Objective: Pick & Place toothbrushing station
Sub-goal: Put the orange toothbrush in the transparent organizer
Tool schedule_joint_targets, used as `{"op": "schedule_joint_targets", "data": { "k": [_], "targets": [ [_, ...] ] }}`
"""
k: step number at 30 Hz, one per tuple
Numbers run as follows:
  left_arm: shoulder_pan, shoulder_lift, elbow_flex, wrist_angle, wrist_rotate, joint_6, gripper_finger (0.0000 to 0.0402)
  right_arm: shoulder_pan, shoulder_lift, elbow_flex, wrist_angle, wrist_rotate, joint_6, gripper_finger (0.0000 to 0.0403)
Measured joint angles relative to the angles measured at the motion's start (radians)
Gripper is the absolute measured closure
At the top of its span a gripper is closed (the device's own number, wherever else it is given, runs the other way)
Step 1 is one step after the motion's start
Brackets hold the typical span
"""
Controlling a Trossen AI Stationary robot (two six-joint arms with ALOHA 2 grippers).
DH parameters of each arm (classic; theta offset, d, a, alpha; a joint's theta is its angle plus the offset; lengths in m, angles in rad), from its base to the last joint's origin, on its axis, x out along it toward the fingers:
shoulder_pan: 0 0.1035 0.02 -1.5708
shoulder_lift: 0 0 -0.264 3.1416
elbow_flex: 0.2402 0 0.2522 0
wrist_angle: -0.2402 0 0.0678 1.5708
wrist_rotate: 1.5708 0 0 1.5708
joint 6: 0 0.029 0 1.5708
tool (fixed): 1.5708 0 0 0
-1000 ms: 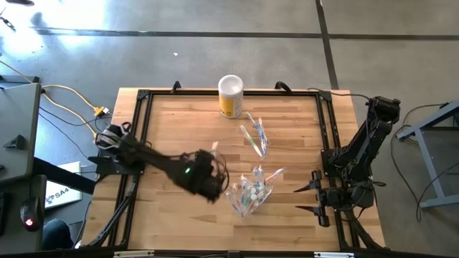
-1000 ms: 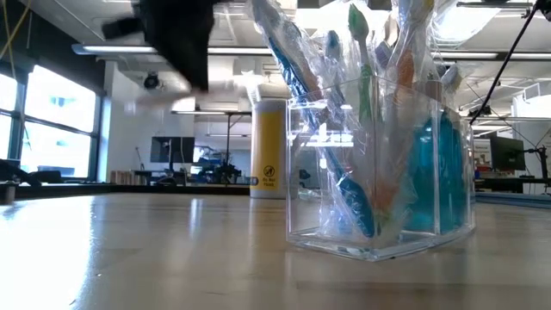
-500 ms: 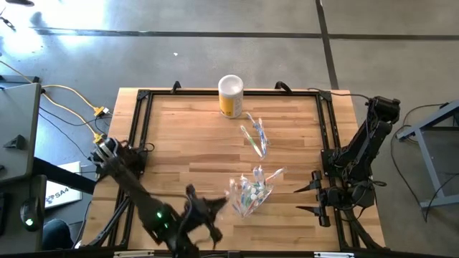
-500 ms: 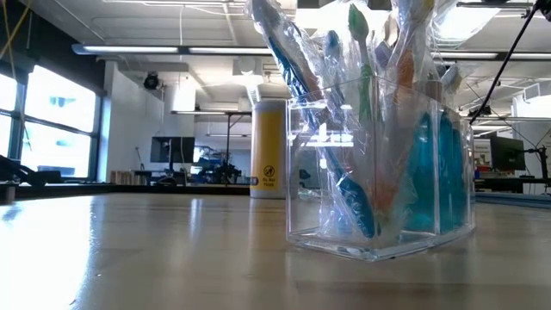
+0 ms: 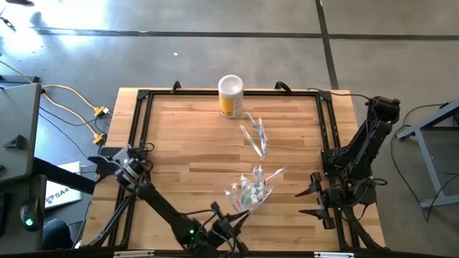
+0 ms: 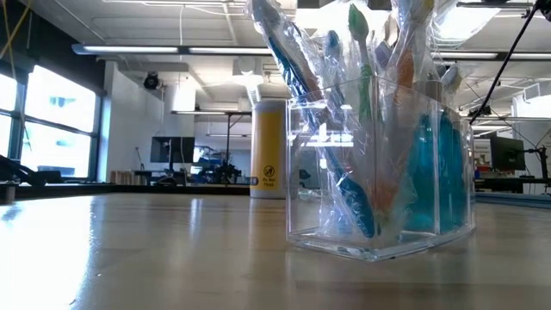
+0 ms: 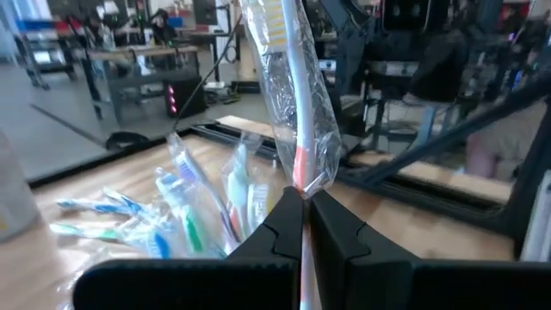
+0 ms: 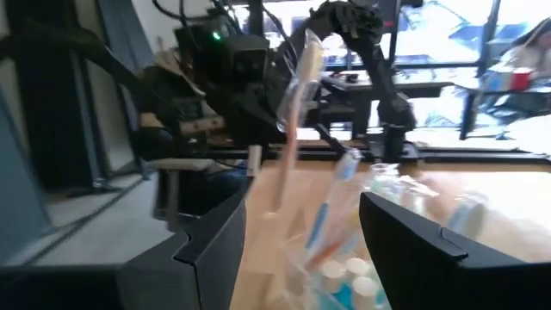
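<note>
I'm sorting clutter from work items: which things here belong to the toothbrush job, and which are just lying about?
Job:
wrapped toothbrush, held in the left gripper
clear holder with bagged toothbrushes and teal toothpaste tubes
loose bagged toothbrush

Lying about:
yellow canister

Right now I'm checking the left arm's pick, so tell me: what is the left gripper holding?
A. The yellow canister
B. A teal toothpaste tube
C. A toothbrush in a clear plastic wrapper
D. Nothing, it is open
C: in the left wrist view the left gripper is shut on a wrapped toothbrush that stands up from its fingertips, near the clear holder at the table's front edge.
</note>
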Motion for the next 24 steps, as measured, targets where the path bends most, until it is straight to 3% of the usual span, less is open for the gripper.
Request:
{"op": "schedule_joint_targets", "data": {
  "k": [5, 13, 24],
  "targets": [
    [0.018, 0.020, 0.000, 0.031, -0.026, 0.074, 0.0401, 0.000, 0.000, 0.000, 0.014, -0.083, 0.047, 0.0183],
    [0.050, 0.020, -0.068, 0.019, -0.034, -0.039, 0.0401, 0.000, 0.000, 0.000, 0.070, -0.253, 0.048, 0.0183],
    [0.051, 0.020, -0.189, 0.017, -0.061, -0.270, 0.0401, 0.000, 0.000, 0.000, 0.081, -0.283, 0.040, 0.0183]
  ]
}}
